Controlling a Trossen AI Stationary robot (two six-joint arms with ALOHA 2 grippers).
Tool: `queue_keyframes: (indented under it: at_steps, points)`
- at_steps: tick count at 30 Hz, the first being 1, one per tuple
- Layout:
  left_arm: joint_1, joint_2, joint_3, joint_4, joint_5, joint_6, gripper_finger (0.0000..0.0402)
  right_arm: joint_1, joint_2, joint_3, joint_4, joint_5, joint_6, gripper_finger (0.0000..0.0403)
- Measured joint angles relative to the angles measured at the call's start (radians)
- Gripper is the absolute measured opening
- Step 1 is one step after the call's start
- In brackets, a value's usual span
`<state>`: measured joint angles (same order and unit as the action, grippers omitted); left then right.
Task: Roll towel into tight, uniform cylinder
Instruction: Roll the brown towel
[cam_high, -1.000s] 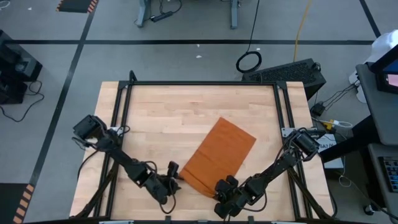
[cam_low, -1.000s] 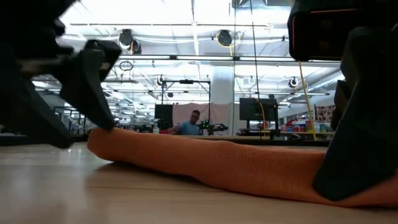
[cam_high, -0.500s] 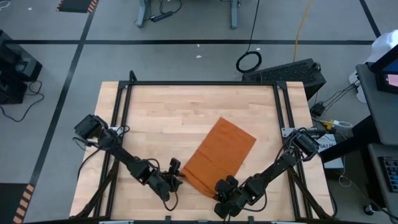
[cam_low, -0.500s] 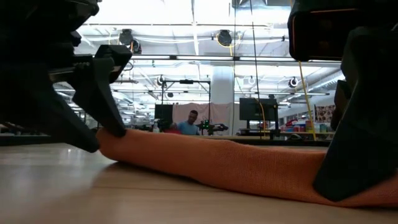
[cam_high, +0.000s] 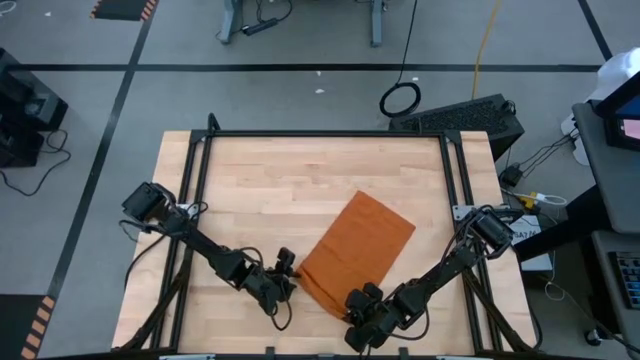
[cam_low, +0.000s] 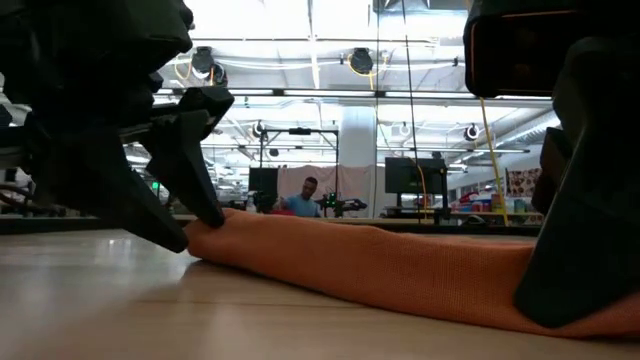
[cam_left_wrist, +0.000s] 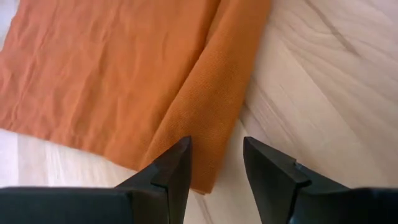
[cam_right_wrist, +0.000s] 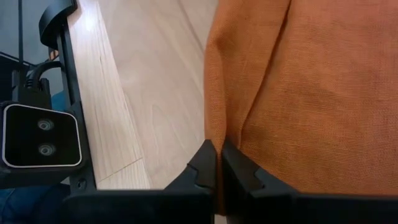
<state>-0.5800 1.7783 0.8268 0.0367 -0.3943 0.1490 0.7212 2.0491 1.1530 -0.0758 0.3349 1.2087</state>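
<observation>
The wooden table (cam_high: 300, 180) is seen from above, with the rust-orange towel (cam_high: 355, 250) spread flat at a slant on its near half, between the two arms. The towel's near edge is folded over into a low, thick band (barely one turn), and both grippers are set at this band, one at each end.

The left gripper (cam_high: 287, 283) is lowered at the band's left end. Its fingers (cam_left_wrist: 171, 171) are parted, and the corner of the fold is straddled between them; whether the cloth is actually pinched cannot be told.

The right gripper (cam_high: 358, 300) is placed at the band's other end. Its fingers (cam_right_wrist: 208, 163) are pressed together, with a ridge of cloth nipped between them.
</observation>
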Motion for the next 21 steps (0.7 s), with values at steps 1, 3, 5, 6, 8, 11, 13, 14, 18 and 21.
queue_keyframes:
  at_steps: [1,3,5,6,8,11,13,14,18,21]
  points:
    - [-0.002,0.0,0.0,0.005,-0.001,0.011,0.015,0.0,0.0,0.0,0.0,0.0,0.0,0.0]
    - [-0.023,0.0,0.0,0.028,-0.02,0.016,0.015,0.0,0.0,0.0,0.0,0.001,0.001,0.0]
    - [-0.057,0.0,0.0,0.053,-0.057,0.018,0.015,0.0,0.0,0.0,0.0,0.001,0.002,0.0]
    - [-0.073,0.0,0.0,0.06,-0.067,0.024,0.0151,0.0,0.0,0.0,0.0,0.001,0.002,0.0]
    - [-0.097,0.0,0.0,0.061,-0.073,0.04,0.0159,0.0,0.0,0.0,-0.001,0.001,0.002,0.0]
    - [-0.11,0.0,0.0,0.062,-0.086,0.041,0.0183,-0.001,0.0,0.0,-0.001,0.001,0.002,0.0]
    - [-0.109,0.0,0.0,0.062,-0.089,0.041,0.0205,-0.001,0.0,0.0,-0.001,0.001,0.002,0.0]
    - [-0.107,0.0,0.0,0.061,-0.094,0.043,0.0216,-0.001,0.0,0.0,-0.001,0.001,0.003,0.0]
    - [-0.09,0.027,0.001,0.056,-0.104,0.095,0.0241,-0.001,0.0,-0.001,0.001,0.001,0.003,0.0]
    - [-0.07,0.059,0.002,0.069,-0.088,0.119,0.0242,-0.001,0.0,-0.001,0.002,0.001,0.003,0.0]
